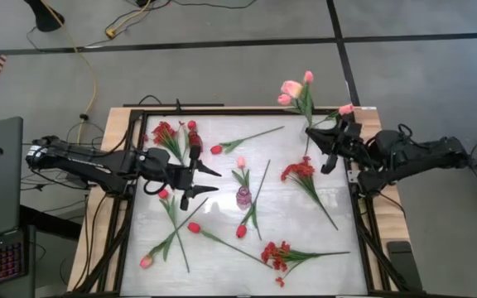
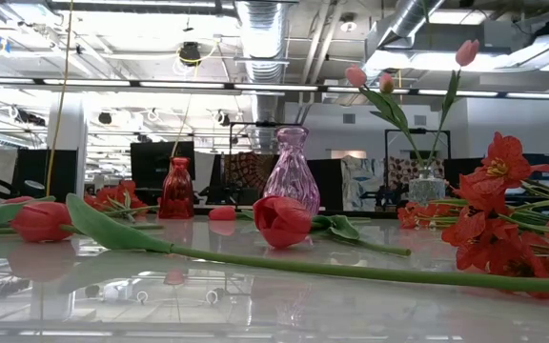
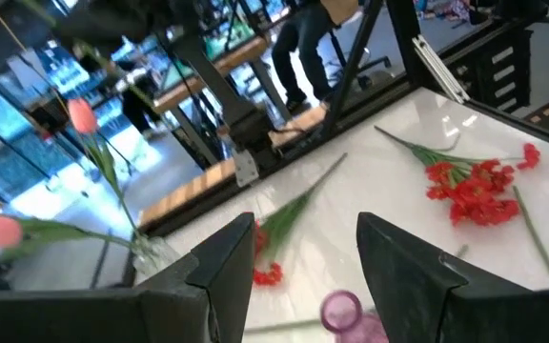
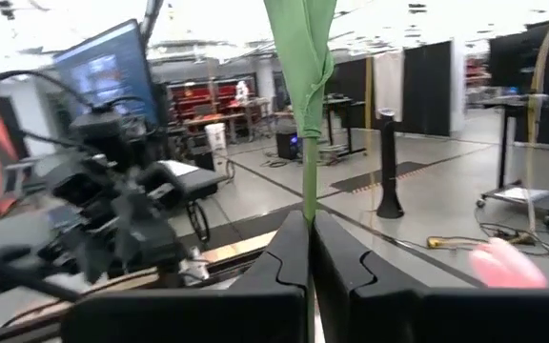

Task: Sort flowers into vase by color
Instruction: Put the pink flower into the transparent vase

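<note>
Nearest, loose flowers [image 1: 292,256] are lying scattered across the table [image 1: 330,248], with an empty purple vase [image 1: 244,197] standing at its centre. Farther back, the red vase [image 1: 193,137] near the far left corner is empty, and the clear vase [image 1: 308,122] at the far edge is holding pink tulips [image 1: 292,88]. Meanwhile the left gripper [image 1: 199,181] is hovering partly open beside the red vase, while the right gripper [image 1: 321,147] near the far right corner is pinching a pink tulip stem [image 4: 307,124].
</note>
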